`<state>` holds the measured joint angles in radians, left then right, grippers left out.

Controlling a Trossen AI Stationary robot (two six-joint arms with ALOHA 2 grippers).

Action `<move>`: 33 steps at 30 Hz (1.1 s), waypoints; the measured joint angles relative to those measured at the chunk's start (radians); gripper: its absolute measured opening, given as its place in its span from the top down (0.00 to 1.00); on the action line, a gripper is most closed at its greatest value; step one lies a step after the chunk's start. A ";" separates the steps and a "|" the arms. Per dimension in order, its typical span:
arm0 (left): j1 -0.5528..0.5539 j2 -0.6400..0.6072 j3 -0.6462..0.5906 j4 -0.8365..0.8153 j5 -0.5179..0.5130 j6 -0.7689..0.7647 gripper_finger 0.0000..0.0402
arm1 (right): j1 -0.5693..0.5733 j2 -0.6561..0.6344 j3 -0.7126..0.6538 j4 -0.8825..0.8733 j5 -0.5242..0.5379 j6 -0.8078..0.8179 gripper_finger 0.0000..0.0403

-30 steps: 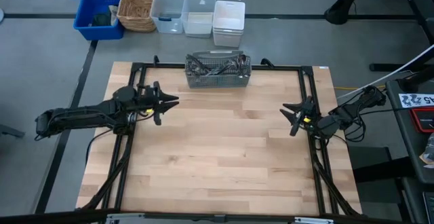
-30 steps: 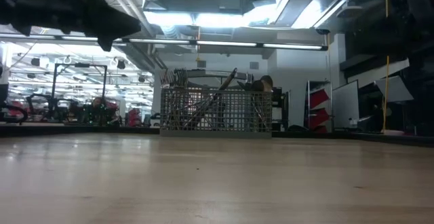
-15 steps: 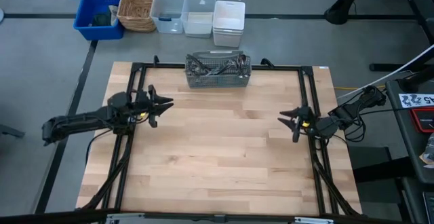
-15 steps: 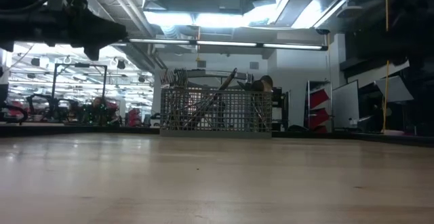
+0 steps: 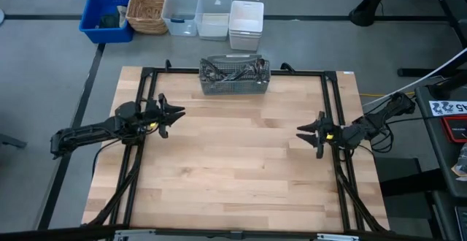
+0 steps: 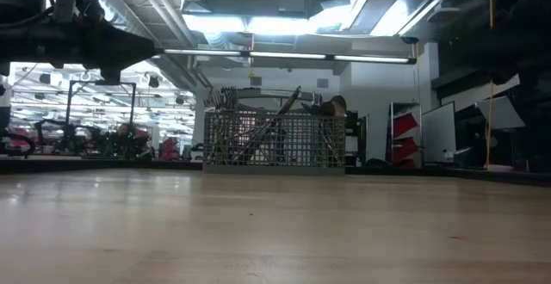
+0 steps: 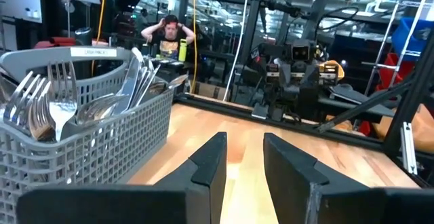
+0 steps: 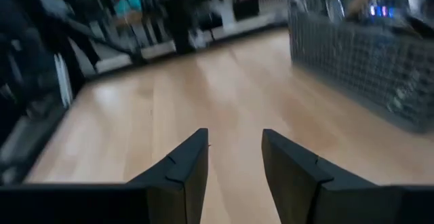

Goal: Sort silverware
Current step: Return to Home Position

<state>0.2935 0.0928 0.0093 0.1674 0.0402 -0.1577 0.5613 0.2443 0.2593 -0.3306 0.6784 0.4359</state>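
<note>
Silverware (image 5: 233, 69) apparently all in basket (image 5: 211, 89), upper centre; table (image 5: 233, 175) bare; my left gripper (image 5: 177, 113) and right gripper (image 5: 302, 133) part-open, empty.

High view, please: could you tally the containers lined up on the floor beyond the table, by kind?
Blue bin: 1
Wicker basket: 1
Clear plastic tubs: 2
White tub: 1
Total: 5
</note>
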 joint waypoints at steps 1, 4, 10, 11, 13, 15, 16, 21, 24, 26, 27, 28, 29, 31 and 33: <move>0.000 -0.006 0.000 0.000 0.000 0.000 0.79 | 0.000 0.000 -0.025 0.075 0.013 -0.025 0.65; 0.000 -0.016 0.000 -0.001 0.000 0.000 0.79 | 0.000 0.000 -0.119 0.339 0.014 -0.100 0.65; 0.000 -0.017 0.000 -0.001 0.000 0.000 0.79 | -0.002 0.003 -0.245 0.649 -0.007 -0.108 0.65; 0.001 -0.017 0.000 -0.001 0.000 0.000 0.79 | -0.010 0.005 -0.245 0.661 -0.006 -0.125 0.65; 0.002 -0.017 0.000 -0.002 0.000 0.009 0.79 | -0.036 0.007 -0.245 0.699 -0.008 -0.177 0.65; 0.002 -0.017 0.000 -0.006 -0.003 0.025 0.79 | -0.077 0.006 -0.245 0.759 -0.012 -0.236 0.65; 0.003 -0.018 0.000 -0.010 -0.004 0.033 0.79 | -0.104 0.006 -0.245 0.784 -0.020 -0.264 0.65; 0.002 -0.019 0.000 -0.032 -0.021 0.053 0.79 | -0.283 0.009 -0.245 0.801 -0.125 -0.339 0.65; 0.003 -0.019 0.000 -0.053 -0.025 0.061 0.79 | -0.398 0.009 -0.245 0.770 -0.232 -0.337 0.65; 0.002 -0.019 0.000 -0.057 -0.025 0.074 0.79 | -0.471 0.008 -0.245 0.756 -0.313 -0.322 0.65; 0.003 -0.019 0.000 -0.055 -0.025 0.084 0.79 | -0.501 0.008 -0.245 0.739 -0.349 -0.305 0.65; 0.002 -0.019 0.000 -0.055 -0.025 0.087 0.79 | -0.531 0.009 -0.245 0.719 -0.387 -0.284 0.65; 0.002 -0.019 0.000 -0.055 -0.025 0.089 0.79 | -0.555 0.009 -0.245 0.700 -0.423 -0.266 0.65; 0.002 -0.019 0.000 -0.056 -0.025 0.089 0.79 | -0.594 0.008 -0.245 0.663 -0.489 -0.238 0.65; 0.003 -0.019 0.000 -0.058 -0.025 0.089 0.79 | -0.620 0.008 -0.245 0.609 -0.545 -0.216 0.65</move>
<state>0.2962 0.0742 0.0094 0.1097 0.0151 -0.0689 -0.0583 0.2528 0.0143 0.2784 0.1338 0.2197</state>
